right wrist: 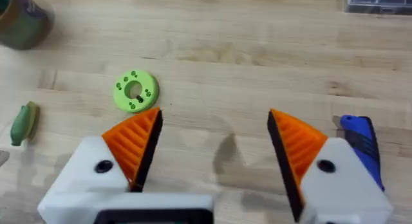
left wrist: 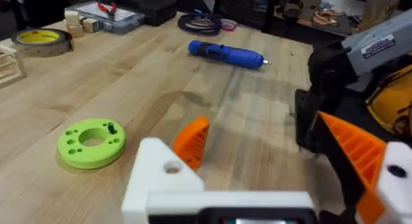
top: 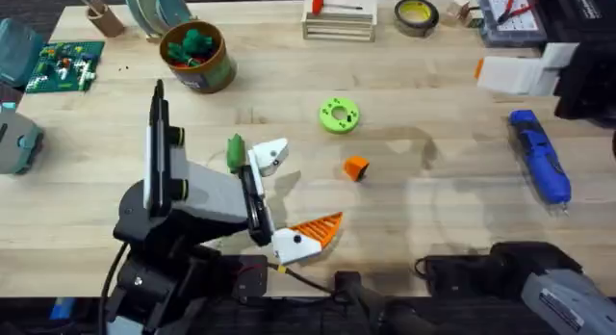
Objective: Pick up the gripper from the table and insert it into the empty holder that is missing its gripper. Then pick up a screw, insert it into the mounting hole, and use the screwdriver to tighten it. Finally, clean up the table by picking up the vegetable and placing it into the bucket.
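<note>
My left gripper (top: 289,195) hovers at centre-left of the overhead frame with its jaws spread wide, one finger a bare white plastic holder (top: 269,156) lacking its pad, angled toward the small loose orange wedge-shaped fingertip (top: 356,167) lying apart at centre. My right gripper (right wrist: 212,153) also stands open and empty. The small green oblong toy vegetable (top: 235,152) seems just beside the bare holder, awaiting the brown, green-banded bucket (top: 198,56) at upper left.

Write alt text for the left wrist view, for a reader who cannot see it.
A loose orange gripper lies on the wooden table just beyond the left gripper, whose one finger base, the holder, is bare white. A lime-green disc sits nearby; the blue screwdriver lies farther off.
</note>
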`<action>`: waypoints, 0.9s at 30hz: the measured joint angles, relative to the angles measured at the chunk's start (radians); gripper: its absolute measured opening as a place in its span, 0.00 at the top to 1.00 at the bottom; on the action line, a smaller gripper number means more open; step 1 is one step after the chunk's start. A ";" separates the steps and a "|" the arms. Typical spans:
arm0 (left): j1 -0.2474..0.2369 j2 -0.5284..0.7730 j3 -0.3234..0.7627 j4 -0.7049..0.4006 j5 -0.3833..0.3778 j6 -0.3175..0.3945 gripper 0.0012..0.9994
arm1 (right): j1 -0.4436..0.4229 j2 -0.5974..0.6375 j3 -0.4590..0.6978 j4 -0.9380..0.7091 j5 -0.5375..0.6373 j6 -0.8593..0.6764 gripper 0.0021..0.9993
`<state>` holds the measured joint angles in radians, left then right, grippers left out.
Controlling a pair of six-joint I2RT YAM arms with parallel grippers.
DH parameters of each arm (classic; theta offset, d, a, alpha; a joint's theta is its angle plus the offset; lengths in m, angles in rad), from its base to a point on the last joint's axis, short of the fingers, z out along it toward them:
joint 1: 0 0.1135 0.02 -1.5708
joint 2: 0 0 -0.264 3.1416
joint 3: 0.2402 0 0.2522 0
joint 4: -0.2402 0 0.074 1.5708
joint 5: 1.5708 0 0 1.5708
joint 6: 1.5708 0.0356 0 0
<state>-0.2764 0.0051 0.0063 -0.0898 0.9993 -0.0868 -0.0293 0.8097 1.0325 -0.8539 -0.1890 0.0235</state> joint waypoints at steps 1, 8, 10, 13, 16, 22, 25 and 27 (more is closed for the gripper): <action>0.000 0.000 0.000 0.000 0.000 0.000 0.01 | 0.000 0.000 0.000 0.000 -0.001 0.000 0.01; 0.000 0.000 0.000 0.000 0.000 0.000 0.01 | 0.000 0.000 0.000 -0.029 -0.021 0.003 0.01; 0.000 0.000 0.000 0.000 0.000 0.000 0.01 | 0.001 0.001 0.000 -0.056 -0.046 -0.005 0.01; 0.000 0.000 0.000 0.000 0.000 0.000 0.01 | 0.034 0.018 0.001 -0.117 -0.078 -0.024 0.01; 0.000 0.000 0.000 0.000 0.000 0.000 0.01 | 0.120 0.060 0.001 -0.153 -0.090 -0.038 0.01; 0.000 0.000 0.000 0.000 0.000 0.000 0.01 | 0.368 0.176 0.001 -0.175 -0.062 -0.055 0.01; 0.000 0.000 0.000 0.000 0.000 0.000 0.01 | 0.475 0.232 0.001 -0.173 -0.043 -0.057 0.01; 0.000 0.000 0.000 0.000 0.000 0.000 0.01 | 0.528 0.271 0.001 -0.169 -0.040 -0.058 0.01</action>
<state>-0.2764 0.0051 0.0063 -0.0898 0.9994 -0.0868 0.4984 1.0809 1.0336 -1.0227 -0.2287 -0.0344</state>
